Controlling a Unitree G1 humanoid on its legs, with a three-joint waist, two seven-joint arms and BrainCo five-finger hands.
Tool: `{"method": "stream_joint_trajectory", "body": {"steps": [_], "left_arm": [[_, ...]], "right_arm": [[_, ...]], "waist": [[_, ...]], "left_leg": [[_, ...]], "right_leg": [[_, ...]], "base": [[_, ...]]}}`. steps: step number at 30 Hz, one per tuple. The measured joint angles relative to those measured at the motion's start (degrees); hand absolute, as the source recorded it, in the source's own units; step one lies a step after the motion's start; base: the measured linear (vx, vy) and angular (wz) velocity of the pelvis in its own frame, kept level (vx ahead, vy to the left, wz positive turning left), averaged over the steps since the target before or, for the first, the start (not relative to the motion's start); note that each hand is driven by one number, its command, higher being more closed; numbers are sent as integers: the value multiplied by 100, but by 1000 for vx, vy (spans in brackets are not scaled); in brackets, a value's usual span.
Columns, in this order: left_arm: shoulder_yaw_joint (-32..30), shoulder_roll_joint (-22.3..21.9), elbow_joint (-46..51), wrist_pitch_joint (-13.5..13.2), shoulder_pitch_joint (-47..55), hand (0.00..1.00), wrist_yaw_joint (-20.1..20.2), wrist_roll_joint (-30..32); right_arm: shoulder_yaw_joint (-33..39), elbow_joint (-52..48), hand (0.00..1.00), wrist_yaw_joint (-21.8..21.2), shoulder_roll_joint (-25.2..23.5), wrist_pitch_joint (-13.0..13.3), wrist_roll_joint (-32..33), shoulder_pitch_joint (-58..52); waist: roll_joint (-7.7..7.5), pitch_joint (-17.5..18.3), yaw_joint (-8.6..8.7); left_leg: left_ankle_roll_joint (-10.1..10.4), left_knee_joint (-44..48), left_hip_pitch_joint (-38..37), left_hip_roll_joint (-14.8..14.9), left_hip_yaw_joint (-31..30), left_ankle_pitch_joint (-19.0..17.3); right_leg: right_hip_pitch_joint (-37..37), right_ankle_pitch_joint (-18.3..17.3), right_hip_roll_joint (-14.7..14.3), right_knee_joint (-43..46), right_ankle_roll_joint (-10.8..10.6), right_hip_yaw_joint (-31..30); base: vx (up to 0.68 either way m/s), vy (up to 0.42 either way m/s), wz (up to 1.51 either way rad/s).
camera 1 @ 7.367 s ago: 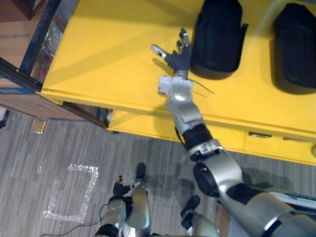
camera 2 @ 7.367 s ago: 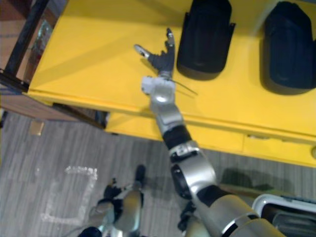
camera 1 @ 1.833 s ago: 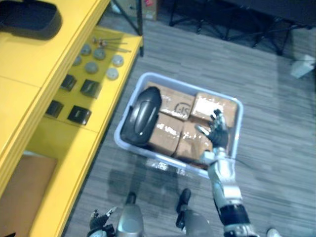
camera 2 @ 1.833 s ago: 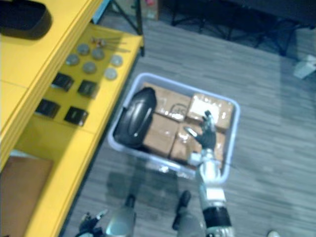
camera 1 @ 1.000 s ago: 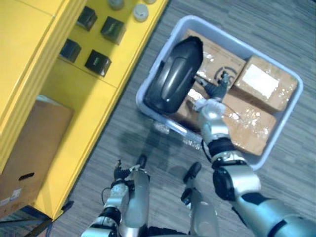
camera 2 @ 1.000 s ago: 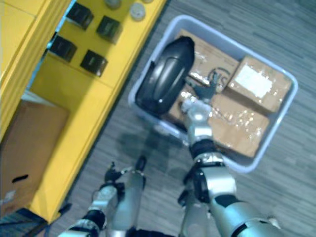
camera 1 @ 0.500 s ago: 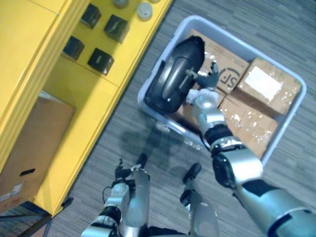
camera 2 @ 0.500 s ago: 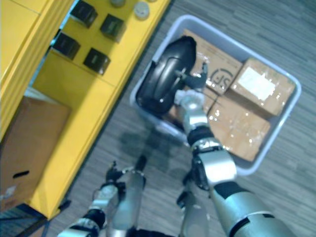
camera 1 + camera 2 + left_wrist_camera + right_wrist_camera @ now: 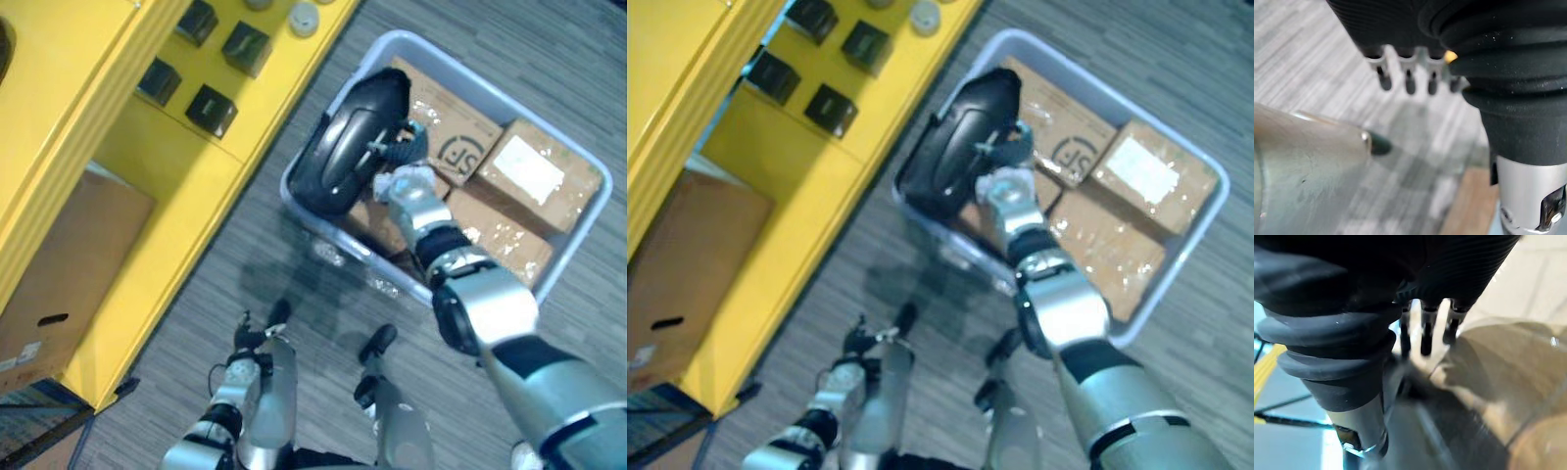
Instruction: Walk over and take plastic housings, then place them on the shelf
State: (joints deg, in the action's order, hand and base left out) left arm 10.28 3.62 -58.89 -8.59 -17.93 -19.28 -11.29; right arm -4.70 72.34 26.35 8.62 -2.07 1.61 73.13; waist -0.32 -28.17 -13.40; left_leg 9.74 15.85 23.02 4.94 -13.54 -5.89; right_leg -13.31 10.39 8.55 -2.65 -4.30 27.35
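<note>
plastic housing (image 9: 338,157): in bin (image 9: 328,232), 9 o'clock side
right hand (image 9: 402,174): fingers extended, touching plastic housing's 3 o'clock edge
left hand (image 9: 241,345): fingers relaxed

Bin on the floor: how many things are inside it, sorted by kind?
In the bin:
black plastic housing: 1
cardboard boxes: 4 (one partly hidden)
Total: 5
</note>
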Motion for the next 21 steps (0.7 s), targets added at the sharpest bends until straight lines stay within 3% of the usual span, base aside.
{"method": "stream_joint_trajectory", "body": {"steps": [5,16,21], "left_arm": [[21,4,-5,6,4,0,169,-5],[227,38,107,109,218,0,492,-155],[226,80,121,112,304,0,688,-186]], "right_arm": [[200,153,100,-243,229,-259,-895,-44],[1255,11,100,-747,749,-305,-3084,-733],[1591,-6,100,-949,1154,-362,-3640,-1128]], "waist": [[10,6,-3],[205,129,11],[203,130,75]], "left_leg": [[-4,-170,-25,-25,-11,147],[-29,-339,-121,-101,-1,254],[-35,-321,-122,-170,-8,252]], "right_leg": [[-3,-4,38,-1,5,78],[9,-8,136,17,3,83],[9,-22,219,107,-16,100]], "base": [[-9,16,8],[-1,10,1],[-25,40,6]]}}
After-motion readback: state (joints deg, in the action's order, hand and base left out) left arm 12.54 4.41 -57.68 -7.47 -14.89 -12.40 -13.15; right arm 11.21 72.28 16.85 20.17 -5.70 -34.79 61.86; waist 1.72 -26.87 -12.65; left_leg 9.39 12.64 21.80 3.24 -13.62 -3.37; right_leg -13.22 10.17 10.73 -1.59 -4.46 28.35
